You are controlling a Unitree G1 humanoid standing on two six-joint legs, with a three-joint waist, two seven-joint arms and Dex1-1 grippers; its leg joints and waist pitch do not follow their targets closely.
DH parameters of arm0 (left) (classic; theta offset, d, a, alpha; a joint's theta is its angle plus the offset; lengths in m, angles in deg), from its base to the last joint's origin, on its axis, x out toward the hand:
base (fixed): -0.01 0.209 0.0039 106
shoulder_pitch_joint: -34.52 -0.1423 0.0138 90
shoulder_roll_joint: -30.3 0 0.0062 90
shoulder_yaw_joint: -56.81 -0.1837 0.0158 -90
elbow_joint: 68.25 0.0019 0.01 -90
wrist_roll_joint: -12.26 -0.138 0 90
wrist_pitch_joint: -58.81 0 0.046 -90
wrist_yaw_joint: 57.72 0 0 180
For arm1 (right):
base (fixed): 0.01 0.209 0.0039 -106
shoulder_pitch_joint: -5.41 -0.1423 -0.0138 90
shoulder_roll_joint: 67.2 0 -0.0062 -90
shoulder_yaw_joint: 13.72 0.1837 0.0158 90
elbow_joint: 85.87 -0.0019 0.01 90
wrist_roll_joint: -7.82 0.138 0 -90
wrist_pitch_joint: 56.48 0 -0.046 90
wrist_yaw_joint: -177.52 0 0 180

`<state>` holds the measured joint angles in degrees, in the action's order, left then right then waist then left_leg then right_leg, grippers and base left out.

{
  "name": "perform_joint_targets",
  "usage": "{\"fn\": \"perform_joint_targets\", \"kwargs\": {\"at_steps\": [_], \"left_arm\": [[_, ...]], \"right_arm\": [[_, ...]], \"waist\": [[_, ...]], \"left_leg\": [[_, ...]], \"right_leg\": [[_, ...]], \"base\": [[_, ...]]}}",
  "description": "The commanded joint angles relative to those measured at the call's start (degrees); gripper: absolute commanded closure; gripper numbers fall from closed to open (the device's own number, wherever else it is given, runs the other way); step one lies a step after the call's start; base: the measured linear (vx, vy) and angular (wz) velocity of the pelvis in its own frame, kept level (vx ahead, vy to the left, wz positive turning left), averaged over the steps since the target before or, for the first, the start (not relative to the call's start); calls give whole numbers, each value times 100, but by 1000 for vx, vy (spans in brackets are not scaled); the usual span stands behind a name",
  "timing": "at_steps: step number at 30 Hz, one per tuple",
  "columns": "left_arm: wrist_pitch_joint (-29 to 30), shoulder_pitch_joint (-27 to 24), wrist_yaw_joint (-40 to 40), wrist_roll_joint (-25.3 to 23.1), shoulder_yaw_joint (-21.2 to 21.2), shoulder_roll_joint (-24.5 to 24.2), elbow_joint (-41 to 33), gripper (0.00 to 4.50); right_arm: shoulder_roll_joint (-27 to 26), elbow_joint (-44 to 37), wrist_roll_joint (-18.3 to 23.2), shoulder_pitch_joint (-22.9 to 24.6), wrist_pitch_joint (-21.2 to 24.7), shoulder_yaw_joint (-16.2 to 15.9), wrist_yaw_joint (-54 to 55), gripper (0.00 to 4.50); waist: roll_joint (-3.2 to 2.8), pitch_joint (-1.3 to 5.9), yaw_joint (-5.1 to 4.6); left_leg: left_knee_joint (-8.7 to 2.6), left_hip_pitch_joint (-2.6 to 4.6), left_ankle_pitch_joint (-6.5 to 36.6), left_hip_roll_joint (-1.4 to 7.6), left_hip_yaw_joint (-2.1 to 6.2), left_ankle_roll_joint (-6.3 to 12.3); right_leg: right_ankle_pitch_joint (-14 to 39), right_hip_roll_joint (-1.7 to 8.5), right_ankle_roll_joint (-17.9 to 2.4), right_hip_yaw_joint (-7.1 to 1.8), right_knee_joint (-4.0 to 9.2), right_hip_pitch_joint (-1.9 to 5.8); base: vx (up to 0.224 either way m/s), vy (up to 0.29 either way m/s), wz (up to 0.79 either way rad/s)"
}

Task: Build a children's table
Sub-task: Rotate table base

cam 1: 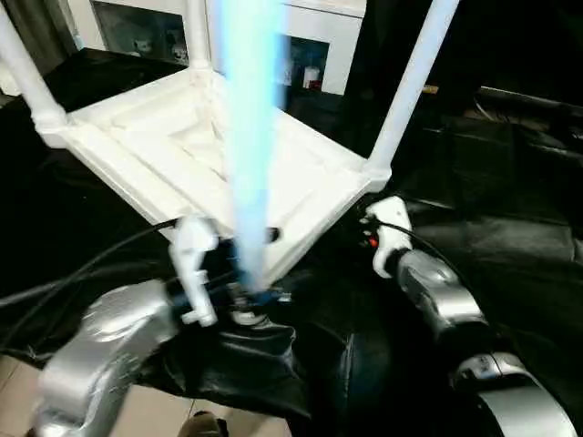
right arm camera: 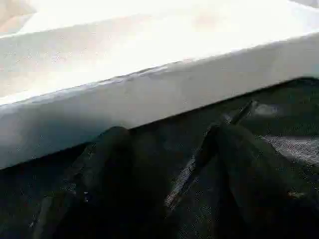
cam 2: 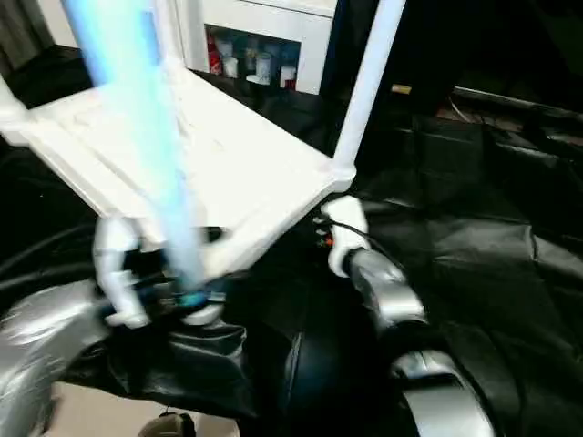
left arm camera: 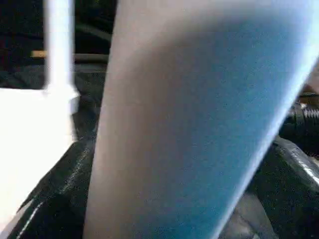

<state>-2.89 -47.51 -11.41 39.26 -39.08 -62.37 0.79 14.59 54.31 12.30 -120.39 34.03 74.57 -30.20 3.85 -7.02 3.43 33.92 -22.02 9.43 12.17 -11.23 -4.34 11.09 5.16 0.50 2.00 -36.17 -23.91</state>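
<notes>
The children's table lies upside down on the black cloth, its white rimmed top (cam 1: 305,173) tilted and its legs pointing up. A loose leg (cam 1: 248,137) rises from my left gripper as a blurred bluish column, and it looms close in the left wrist view (left arm camera: 199,124). My left gripper (cam 1: 239,300) is right at the foot of that leg. Other legs stand at the right corner (cam 1: 410,82) and the left corner (cam 1: 23,73). My right gripper (cam 1: 369,228) sits by the right corner, open; its black fingers (right arm camera: 104,174) stay apart just short of the rim (right arm camera: 164,94), holding nothing.
The black-draped work table (cam 1: 510,200) stretches to the right and its cloth hangs over the near edge (cam 1: 237,364). Black cables (cam 1: 82,264) run in from the left. A white glass-door cabinet (cam 1: 314,41) stands behind. Pale floor (cam 1: 155,410) shows at the lower left.
</notes>
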Motion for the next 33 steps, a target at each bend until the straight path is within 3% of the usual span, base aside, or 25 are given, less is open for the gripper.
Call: {"fn": "perform_joint_targets", "kwargs": {"at_steps": [1, 6, 14, 15, 19, 20, 22, 24, 25, 29, 30, 33], "left_arm": [[-54, 158, 83, -73, -435, 171, 28, 8], [-234, 606, 2, -378, -892, 542, 601, 8], [-837, 1374, -221, -1022, -1249, 1168, 2068, 8], [-958, 1570, -317, -1141, -1287, 1279, 2359, 8], [-1135, 1828, -414, -1291, -1339, 1452, 2763, 8], [-1200, 1888, -407, -1318, -1350, 1534, 2876, 8], [-1317, 1978, -398, -1335, -1369, 1745, 3072, 8], [-1382, 2036, -406, -1367, -1467, 1903, 3172, 8], [-1458, 2105, -425, -1400, -1533, 2034, 3282, 8], [-1616, 2234, -419, -1433, -1457, 2039, 3479, 8], [-1643, 2268, -429, -1438, -1392, 1991, 3520, 8], [-1713, 2328, -334, -1453, -1114, 1690, 3625, 8]], "right_arm": [[-130, 132, -39, -21, 27, -151, -25, 128], [-262, 177, -56, -88, -16, -198, -36, 128], [-296, 391, -164, -187, -131, -119, 12, 128], [-260, 397, -165, -183, -145, -89, 35, 128], [-201, 447, -135, -183, -187, -14, 46, 128], [-191, 459, -116, -183, -201, 14, 36, 128], [-196, 465, -100, -175, -229, 38, 30, 128], [-213, 453, -87, -158, -248, 43, 13, 128], [-223, 439, -78, -144, -274, 54, 33, 128], [-186, 420, -40, -157, -318, 138, 131, 128], [-149, 415, -25, -166, -336, 175, 156, 128], [36, 332, 13, -181, -355, 304, 120, 128]], "waist": [[-128, 484, 30], [-107, 509, 8], [-98, 516, -4], [-137, 525, -4], [-129, 543, 17], [-174, 553, 23], [-163, 565, 45], [-247, 604, 75], [-231, 611, 78], [-319, 655, 113], [-297, 659, 106], [-315, 703, 123]], "left_leg": [[-394, 105, 1063, 61, 12, -54], [-369, 89, 824, 51, 12, 73], [-361, 92, 885, 54, 20, 136], [-353, 103, 865, 52, 18, 164], [-346, 98, 853, 52, 18, 230], [-344, 100, 864, 53, 25, 229], [-331, 110, 885, 53, 8, 277], [-320, 106, 833, 50, 21, 312], [-318, 95, 842, 51, 20, 337], [-309, 93, 875, 48, 39, 357], [-306, 91, 864, 44, 32, 379], [-283, 72, 731, 33, 36, 462]], "right_leg": [[302, 161, -1371, -178, 324, 294], [-17, 166, -1413, -176, 305, 320], [96, 185, -1450, -173, 331, 335], [-5, 182, -1497, -172, 328, 326], [-102, 187, -1572, -169, 325, 344], [-100, 192, -1589, -167, 320, 348], [-154, 185, -1666, -167, 338, 344], [-272, 194, -1714, -159, 315, 364], [-306, 192, -1732, -156, 316, 374], [-325, 203, -1772, -141, 312, 391], [-369, 192, -1781, -139, 317, 388], [-451, 205, -1803, -134, 301, 423]], "base": [[0, 0, 0], [0, 0, 0], [0, 0, 0], [0, 0, 0], [0, 0, 0], [0, 0, 0], [0, 0, 0], [0, 0, 0], [0, 0, 0], [0, 0, 0], [0, 0, 0], [0, 0, 0]]}}
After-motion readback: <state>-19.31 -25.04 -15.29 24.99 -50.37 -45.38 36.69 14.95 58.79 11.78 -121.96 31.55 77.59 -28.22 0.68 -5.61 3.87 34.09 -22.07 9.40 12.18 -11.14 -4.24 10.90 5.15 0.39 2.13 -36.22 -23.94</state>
